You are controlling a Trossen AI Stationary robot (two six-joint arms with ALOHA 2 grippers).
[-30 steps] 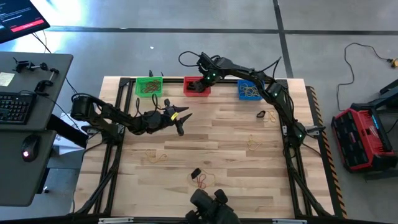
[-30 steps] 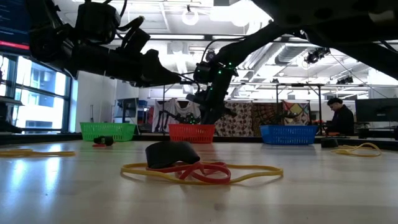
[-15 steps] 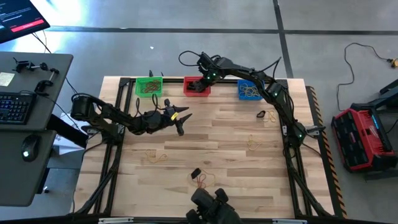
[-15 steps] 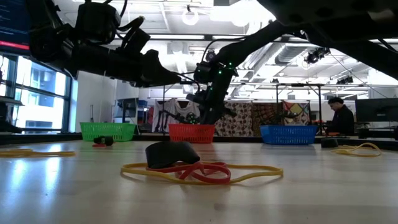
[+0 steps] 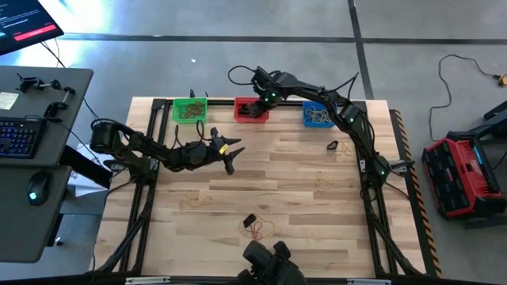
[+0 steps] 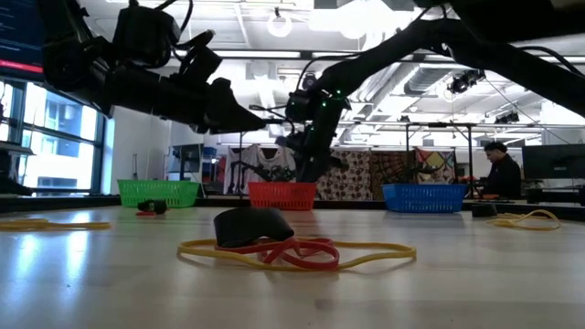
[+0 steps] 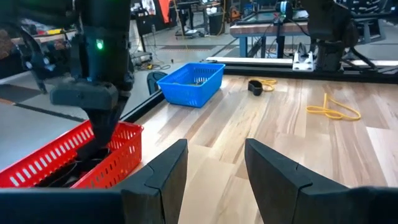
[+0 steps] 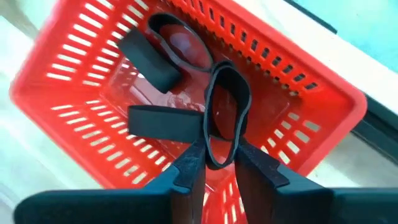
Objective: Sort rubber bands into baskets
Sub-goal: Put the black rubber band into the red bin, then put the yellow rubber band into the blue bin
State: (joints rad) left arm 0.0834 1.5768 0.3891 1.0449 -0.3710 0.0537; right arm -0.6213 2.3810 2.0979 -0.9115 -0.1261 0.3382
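Thin black rubber loop (image 8: pixel 222 115) hangs between the right gripper (image 8: pixel 219 163) fingertips, inside the red slotted plastic basket (image 8: pixel 292 112). Judged near weightless, floppy, clingy; best pinched on one strand. The fingers stand slightly apart, grip uncertain. The basket holds other black bands (image 8: pixel 177 40). At three o'clock, the blue basket (image 5: pixel 317 115) holds tan ones. The left gripper (image 7: pixel 214 165) hovers open over the table centre.
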